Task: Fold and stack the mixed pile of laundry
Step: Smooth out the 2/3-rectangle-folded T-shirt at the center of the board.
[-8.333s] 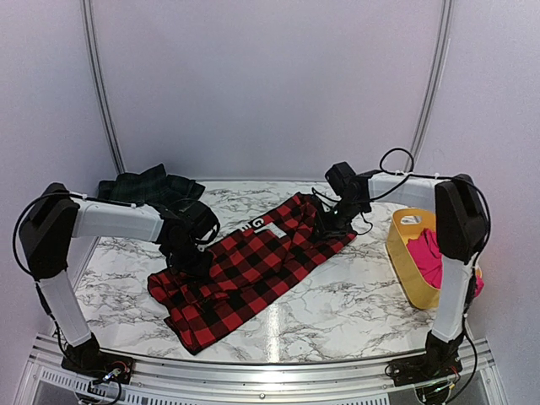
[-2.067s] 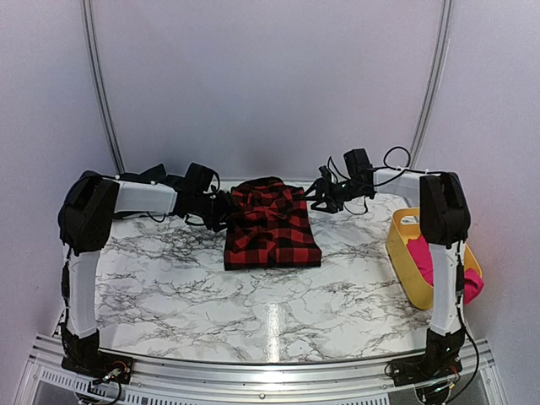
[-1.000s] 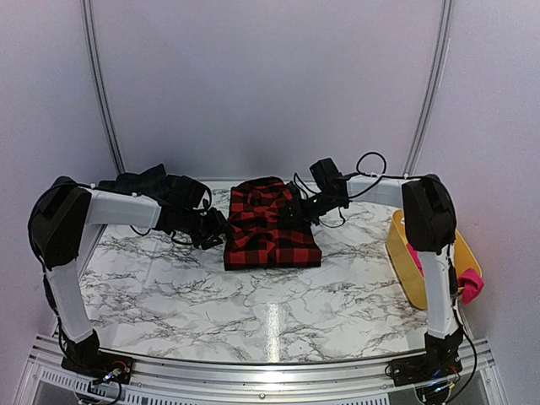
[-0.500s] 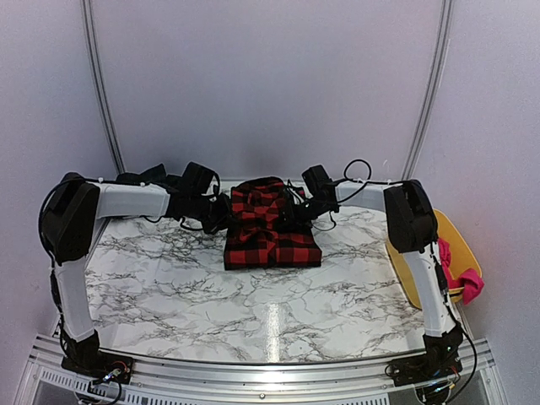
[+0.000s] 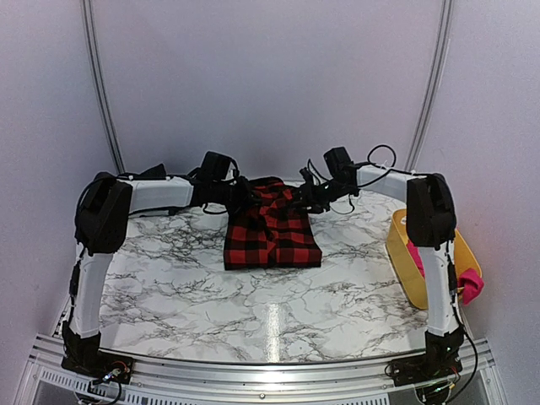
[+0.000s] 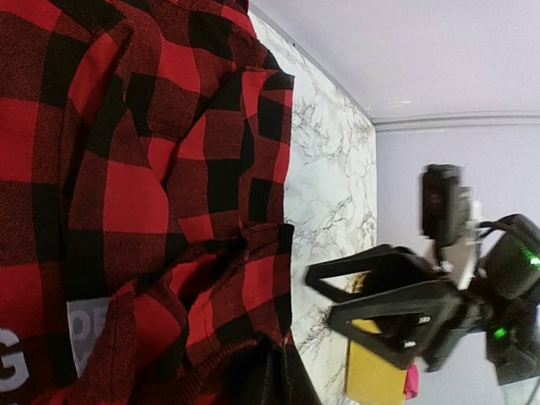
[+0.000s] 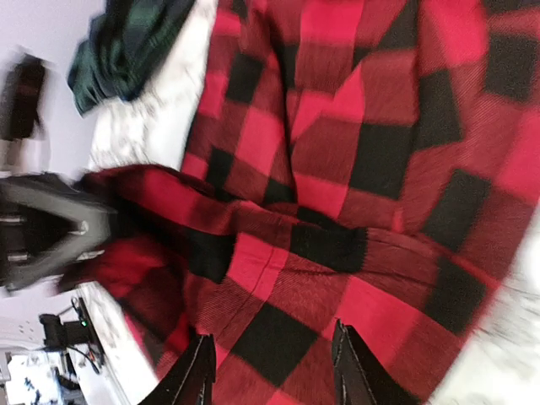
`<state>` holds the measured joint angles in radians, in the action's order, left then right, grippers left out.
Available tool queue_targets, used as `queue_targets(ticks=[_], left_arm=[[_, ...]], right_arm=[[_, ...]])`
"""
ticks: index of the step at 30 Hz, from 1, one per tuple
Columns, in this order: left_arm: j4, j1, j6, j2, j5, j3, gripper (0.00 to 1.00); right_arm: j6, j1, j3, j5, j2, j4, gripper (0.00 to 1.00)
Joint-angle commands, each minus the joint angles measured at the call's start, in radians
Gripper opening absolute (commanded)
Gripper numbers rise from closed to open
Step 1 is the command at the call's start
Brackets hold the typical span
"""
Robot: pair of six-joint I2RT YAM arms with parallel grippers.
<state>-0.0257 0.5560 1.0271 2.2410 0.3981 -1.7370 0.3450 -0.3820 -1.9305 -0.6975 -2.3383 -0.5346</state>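
The red-and-black checked garment [image 5: 273, 236] lies folded into a rectangle at the back middle of the marble table [image 5: 169, 287]. Its far part is rumpled. My left gripper [image 5: 240, 196] is at the far left edge of it, shut on a bunched fold of the checked cloth [image 6: 211, 278]. White letters [image 6: 12, 364] show on the cloth in the left wrist view. My right gripper [image 5: 302, 200] is at the far right edge, open. Its fingers [image 7: 199, 373] hang spread over the checked cloth [image 7: 337, 169]. The dark green-black plaid garment [image 7: 122, 42] lies back left. The magenta-pink garment [image 5: 469, 285] hangs from the tub.
A yellow plastic tub [image 5: 403, 253] stands at the table's right edge, beside the right arm's upright link. The left arm stretches across the back left corner and covers most of the plaid garment [image 5: 152, 173] there. A wall runs close behind both grippers.
My left gripper has moved right to the garment's far left edge and shut on a fold. My right gripper has opened wider and drawn back a little.
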Motion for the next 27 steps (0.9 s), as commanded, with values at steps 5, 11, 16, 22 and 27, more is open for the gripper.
queue_targets(ticks=[5, 11, 16, 22, 27], left_arm=[[-0.063, -0.03, 0.024, 0.099, -0.027, -0.085, 0.28], [-0.08, -0.042, 0.047, 0.164, -0.013, -0.188, 0.47], [-0.099, -0.042, 0.067, 0.188, 0.009, -0.254, 0.73], [0.013, -0.045, -0.112, 0.02, -0.076, -0.179, 0.99], [-0.012, -0.036, -0.163, -0.194, 0.011, 0.117, 0.99]], right_arm=[[-0.024, 0.047, 0.108, -0.002, 0.239, -0.025, 0.44], [-0.015, 0.014, 0.224, -0.02, 0.329, 0.019, 0.45], [-0.019, -0.04, 0.269, -0.002, 0.355, 0.035, 0.5], [-0.014, -0.085, 0.266, -0.011, 0.365, 0.061, 0.51], [0.035, -0.089, 0.346, -0.132, 0.378, 0.152, 0.51]])
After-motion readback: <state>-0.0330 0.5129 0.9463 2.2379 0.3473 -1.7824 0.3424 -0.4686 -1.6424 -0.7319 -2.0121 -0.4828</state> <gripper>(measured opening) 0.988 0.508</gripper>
